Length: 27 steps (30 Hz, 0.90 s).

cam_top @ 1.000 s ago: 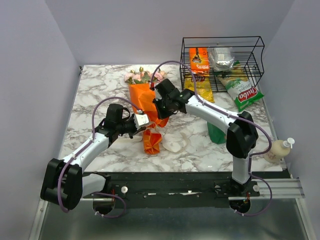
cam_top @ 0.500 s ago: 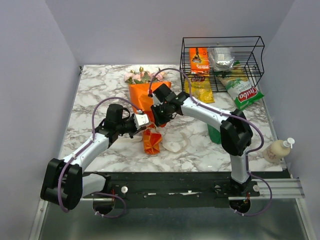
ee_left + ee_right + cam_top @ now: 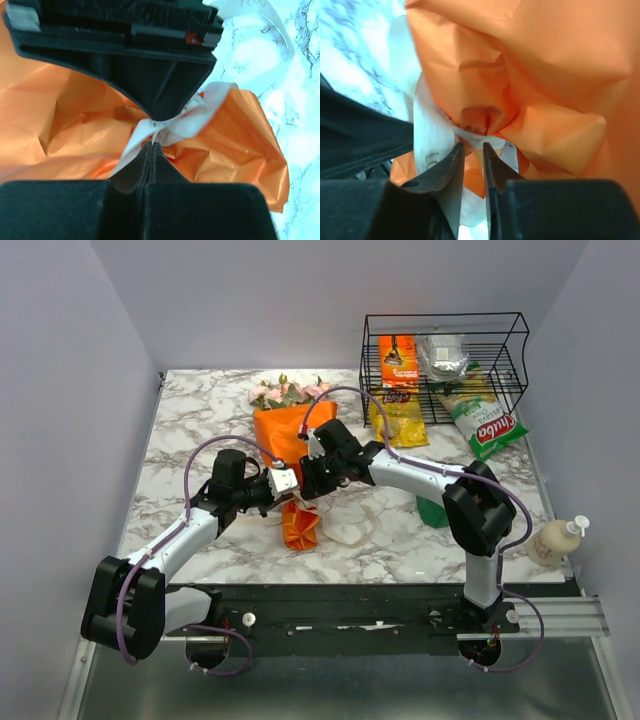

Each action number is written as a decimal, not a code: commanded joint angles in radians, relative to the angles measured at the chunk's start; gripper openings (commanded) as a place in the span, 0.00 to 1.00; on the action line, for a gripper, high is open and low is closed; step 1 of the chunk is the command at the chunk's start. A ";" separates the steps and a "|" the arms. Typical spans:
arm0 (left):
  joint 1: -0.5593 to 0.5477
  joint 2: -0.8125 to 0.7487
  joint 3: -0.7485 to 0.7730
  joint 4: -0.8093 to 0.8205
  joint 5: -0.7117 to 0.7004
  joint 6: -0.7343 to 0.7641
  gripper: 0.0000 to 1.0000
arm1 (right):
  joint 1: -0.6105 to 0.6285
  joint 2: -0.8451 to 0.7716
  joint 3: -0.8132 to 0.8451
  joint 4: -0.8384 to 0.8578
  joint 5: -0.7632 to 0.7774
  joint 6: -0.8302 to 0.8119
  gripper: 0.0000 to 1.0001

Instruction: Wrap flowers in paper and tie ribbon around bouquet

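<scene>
Evidently the floppy ribbon (image 3: 175, 125) round the waist of the bouquet (image 3: 285, 432) on the desk (image 3: 195, 420) sat pinched in the closed left fingers (image 3: 135, 172), right fingers (image 3: 446, 170) slightly parted; best gripped, I judged, by its tails.

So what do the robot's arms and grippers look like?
The left arm and right arm have white tubular links, bulky black joints and a looping purple cable each. The left gripper and right gripper have matte black wedge-shaped fingers.

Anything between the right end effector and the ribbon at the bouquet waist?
Nothing visible. The right end effector, jaws slightly apart, sits right at the ribbon cinching the orange paper; the left end effector is shut on the ribbon.
</scene>
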<state>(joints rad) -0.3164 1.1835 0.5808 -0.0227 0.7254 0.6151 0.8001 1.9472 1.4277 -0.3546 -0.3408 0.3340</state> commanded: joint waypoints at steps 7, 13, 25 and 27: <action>-0.003 -0.018 0.022 -0.094 -0.061 0.141 0.00 | -0.016 -0.025 -0.030 0.190 -0.159 0.008 0.35; -0.001 -0.022 0.013 -0.017 -0.051 0.054 0.00 | -0.021 -0.022 -0.021 0.184 -0.193 -0.041 0.44; 0.017 -0.031 0.017 0.047 -0.003 -0.084 0.00 | -0.021 0.030 0.008 0.172 -0.199 -0.067 0.48; 0.020 -0.036 0.016 0.035 0.018 -0.074 0.00 | -0.021 0.033 0.017 0.169 -0.202 -0.073 0.45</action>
<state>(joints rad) -0.3065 1.1759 0.5812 0.0063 0.6735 0.5591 0.7788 1.9583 1.4017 -0.1879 -0.5350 0.2867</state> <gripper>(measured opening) 0.008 0.469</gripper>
